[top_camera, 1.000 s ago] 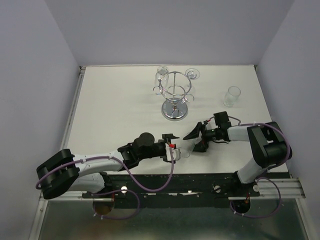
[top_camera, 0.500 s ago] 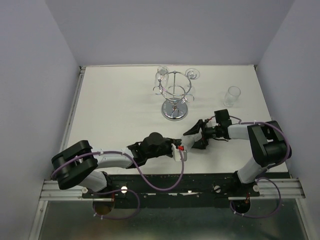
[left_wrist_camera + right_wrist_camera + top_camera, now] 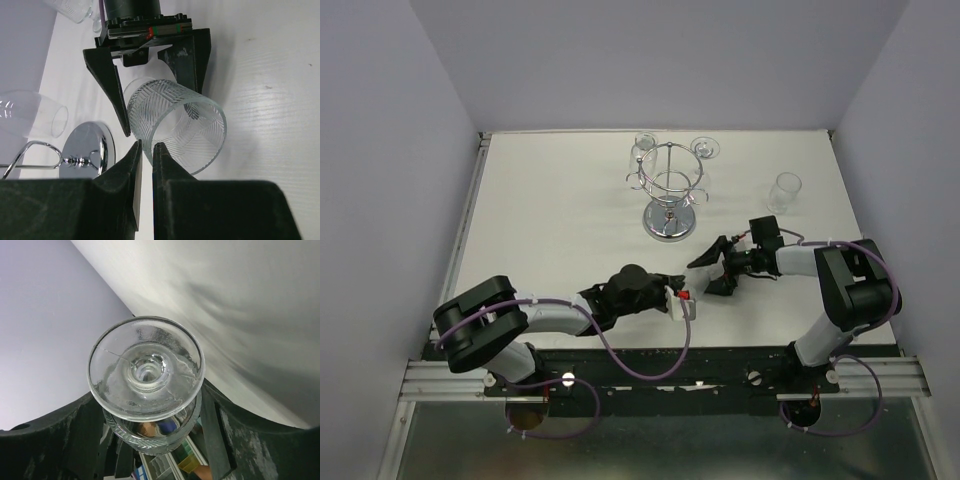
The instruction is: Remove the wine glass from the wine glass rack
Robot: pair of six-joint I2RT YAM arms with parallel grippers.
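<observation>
Glassware first: the wine glass [image 3: 170,125] is off the wine glass rack [image 3: 667,195]. It is held on its side low over the table [image 3: 550,230] near the front edge, at roughly 6 o'clock from the rack in the overhead view. Its mouth faces the left wrist camera and its round foot faces the right wrist camera. The left gripper [image 3: 147,150] is clamped on the bowl's wall at the rim, one finger inside and one outside. The right gripper [image 3: 161,107] has its jaws spread wide to either side of the bowl, close against it. Whether they press on the glass I cannot tell.

I judge the glass light, rigid and brittle. Its surface is smooth, and the herringbone cut adds little bite. A rim pinch loads the thinnest edge, and the weight hangs out sideways from it, so the glass could twist or chip. The sounder hold is across the bowl near the stem, squeezed gently, with the rim let go only once that hold is firm.

The bowl is empty. The rack carries a hanging glass [image 3: 645,143] at about 11 o'clock of its ring and a second hanging glass [image 3: 705,148] at about 1 o'clock. Another wine glass [image 3: 783,192] stands upright at about 3 o'clock from the rack, well apart, and looks empty.
</observation>
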